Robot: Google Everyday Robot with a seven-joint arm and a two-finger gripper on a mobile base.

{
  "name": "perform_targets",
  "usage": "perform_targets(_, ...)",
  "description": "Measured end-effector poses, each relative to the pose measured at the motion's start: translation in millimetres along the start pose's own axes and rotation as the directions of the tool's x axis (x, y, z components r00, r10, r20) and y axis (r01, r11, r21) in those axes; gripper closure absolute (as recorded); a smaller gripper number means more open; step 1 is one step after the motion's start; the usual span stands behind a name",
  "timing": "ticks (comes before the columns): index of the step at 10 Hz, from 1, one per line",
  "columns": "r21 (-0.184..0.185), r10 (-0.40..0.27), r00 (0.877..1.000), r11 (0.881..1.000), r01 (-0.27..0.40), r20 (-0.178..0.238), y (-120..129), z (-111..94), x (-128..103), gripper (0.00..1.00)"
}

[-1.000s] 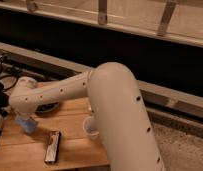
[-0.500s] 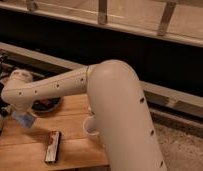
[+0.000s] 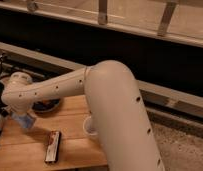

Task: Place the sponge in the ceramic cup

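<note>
Arm (image 3: 111,100) shifted slightly left, hand (image 3: 20,113) partly open, above table (image 3: 70,150), cup (image 3: 90,128) apart.

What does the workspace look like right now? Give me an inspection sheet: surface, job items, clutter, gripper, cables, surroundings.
Surface: wooden table, lower left of the view.
Job's things: light blue sponge at the table's left end, below the arm's end; white ceramic cup partly hidden by the arm, apart from the sponge.
Clutter: dark bowl toward the table's back; dark flat bar near the front edge.
Gripper: gripper at far left, directly over the sponge; whether it grips cannot be told.
Cables: dark cables at the far left edge.
Surroundings: dark wall behind; speckled floor at right.
</note>
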Motion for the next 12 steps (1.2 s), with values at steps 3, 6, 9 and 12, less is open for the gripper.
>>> perform_targets(3, 0.0, 0.0, 1.0, 1.0, 0.0, -0.011, 2, 2, 0, 0.94)
perform_targets(6, -0.009, 0.029, 0.999, 1.0, -0.029, -0.039, -2, 4, 8, 1.0)
perform_targets(9, 0.01, 0.076, 0.996, 0.997, -0.075, -0.049, -11, 0, 20, 1.0)
perform_targets(12, 0.08, 0.076, 0.996, 0.994, -0.072, -0.042, -20, -35, 6, 1.0)
